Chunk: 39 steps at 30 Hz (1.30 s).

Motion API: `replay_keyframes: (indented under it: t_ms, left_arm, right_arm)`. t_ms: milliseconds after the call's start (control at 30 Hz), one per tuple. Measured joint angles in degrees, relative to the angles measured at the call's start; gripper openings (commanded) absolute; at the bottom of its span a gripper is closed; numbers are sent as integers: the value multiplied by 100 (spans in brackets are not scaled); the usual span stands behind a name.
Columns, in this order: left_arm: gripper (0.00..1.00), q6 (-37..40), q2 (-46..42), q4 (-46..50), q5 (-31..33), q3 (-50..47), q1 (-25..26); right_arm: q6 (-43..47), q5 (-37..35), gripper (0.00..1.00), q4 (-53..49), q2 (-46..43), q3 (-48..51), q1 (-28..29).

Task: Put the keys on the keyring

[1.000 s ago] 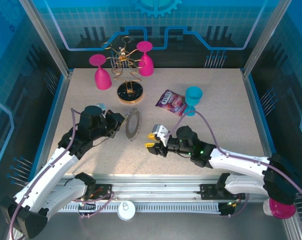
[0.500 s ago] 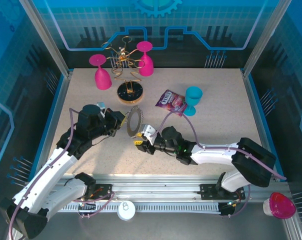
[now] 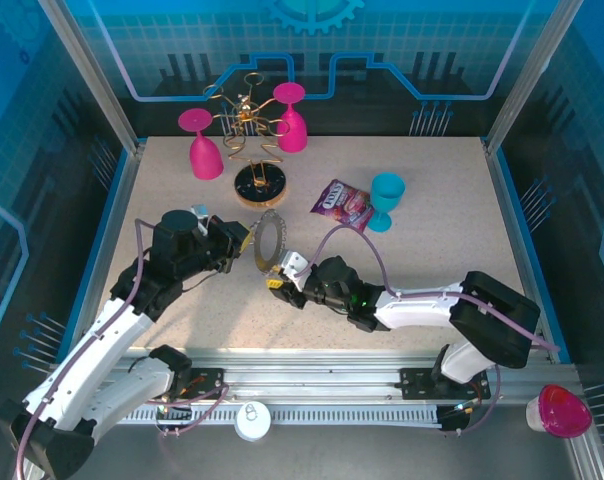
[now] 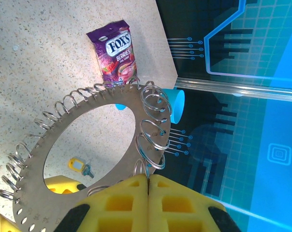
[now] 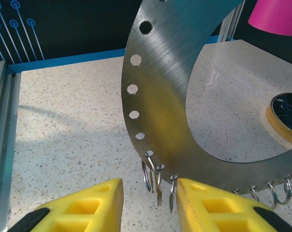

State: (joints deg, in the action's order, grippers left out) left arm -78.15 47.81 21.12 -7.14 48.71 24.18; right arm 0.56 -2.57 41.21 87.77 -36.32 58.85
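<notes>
As the left wrist looks through the keyring [image 4: 30, 186], the key [image 4: 80, 166] shows.

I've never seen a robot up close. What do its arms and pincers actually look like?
The left arm and right arm have smooth white shells near the base and blocky black joints toward the wrist. A thin lilac cable loops along each. The left tool and right tool end in chunky yellow fingers moulded with a waffle grid.
</notes>
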Motion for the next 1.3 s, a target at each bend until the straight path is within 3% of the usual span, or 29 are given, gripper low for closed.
replay_keyframes:
  t_ms: [233,733,1033,1300]
  left_arm:
    - [0,-33,0,-2,0,0,0]
    - [0,-146,0,-2,-2,-4,0]
    - [0,-149,0,-7,2,-15,0]
    - [0,-389,-66,4,299,-205,0]
  right_arm:
    - [63,42,23,94,81,-2,0]
    - [103,39,19,208,225,-90,0]
    - [133,-4,0,256,225,-92,-2]
    - [164,0,0,-310,24,-133,-4]
